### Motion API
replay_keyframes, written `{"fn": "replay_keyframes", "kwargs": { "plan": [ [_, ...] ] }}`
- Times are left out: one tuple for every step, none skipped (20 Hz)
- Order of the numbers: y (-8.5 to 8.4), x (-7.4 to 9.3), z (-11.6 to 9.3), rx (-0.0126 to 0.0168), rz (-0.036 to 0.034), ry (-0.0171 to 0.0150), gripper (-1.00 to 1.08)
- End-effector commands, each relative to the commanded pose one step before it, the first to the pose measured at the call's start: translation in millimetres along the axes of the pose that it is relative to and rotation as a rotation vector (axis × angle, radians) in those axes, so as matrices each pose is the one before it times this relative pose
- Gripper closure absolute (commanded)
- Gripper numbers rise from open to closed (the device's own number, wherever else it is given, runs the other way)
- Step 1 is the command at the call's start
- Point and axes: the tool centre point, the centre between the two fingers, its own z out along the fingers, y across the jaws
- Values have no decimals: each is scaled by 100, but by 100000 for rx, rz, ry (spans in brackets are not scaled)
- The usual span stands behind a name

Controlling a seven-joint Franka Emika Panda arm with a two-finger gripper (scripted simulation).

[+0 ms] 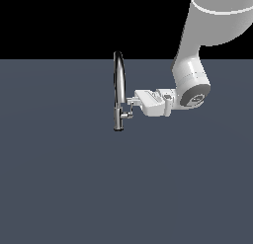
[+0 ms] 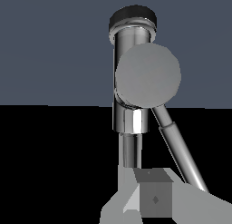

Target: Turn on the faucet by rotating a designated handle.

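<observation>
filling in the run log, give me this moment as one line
phase: at handle | gripper: beside handle, on exterior view's right, grip unclear | faucet: upright | contact: cannot tell

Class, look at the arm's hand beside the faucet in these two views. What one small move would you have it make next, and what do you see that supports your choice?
Probably a short push sideways against the handle to start it rotating. In the exterior view the hand sits right at the lever, on the exterior view's right of the faucet. The wrist view shows the lever rod close by. Whether contact exists, I cannot tell.
</observation>
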Motion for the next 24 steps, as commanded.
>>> {"fn": "replay_keyframes", "kwargs": {
  "plan": [
    [992, 554, -271, 18, 743, -118, 108],
    [297, 133, -22, 0, 0, 0, 108],
    [301, 134, -23, 0, 0, 0, 108],
    [310, 136, -56, 61, 5, 32, 108],
    [309, 138, -24, 0, 0, 0, 108],
    [313, 140, -24, 0, 0, 0, 108],
    [318, 142, -25, 0, 0, 0, 108],
    [327, 145, -57, 60, 5, 34, 108],
    [326, 147, -26, 0, 0, 0, 108],
    [330, 149, -26, 0, 0, 0, 108],
    [339, 152, -56, 57, 7, 38, 108],
    [339, 155, -28, 0, 0, 0, 108],
    [0, 0, 0, 0, 0, 0, 108],
    [-1018, -1166, 825, -1100, -2103, -328, 108],
    [291, 720, -97, 126, 242, 41, 108],
    [289, 718, -97, 127, 242, 41, 108],
    [287, 710, -95, 123, 234, 39, 108],
    [284, 709, -96, 125, 238, 40, 108],
    [281, 704, -96, 126, 238, 40, 108],
    [278, 695, -94, 123, 229, 39, 108],
    [275, 692, -95, 126, 233, 39, 108],
    [270, 682, -94, 122, 224, 38, 108],
    [263, 679, -97, 129, 231, 39, 108],
    [0, 0, 0, 0, 0, 0, 108]
  ]
}}
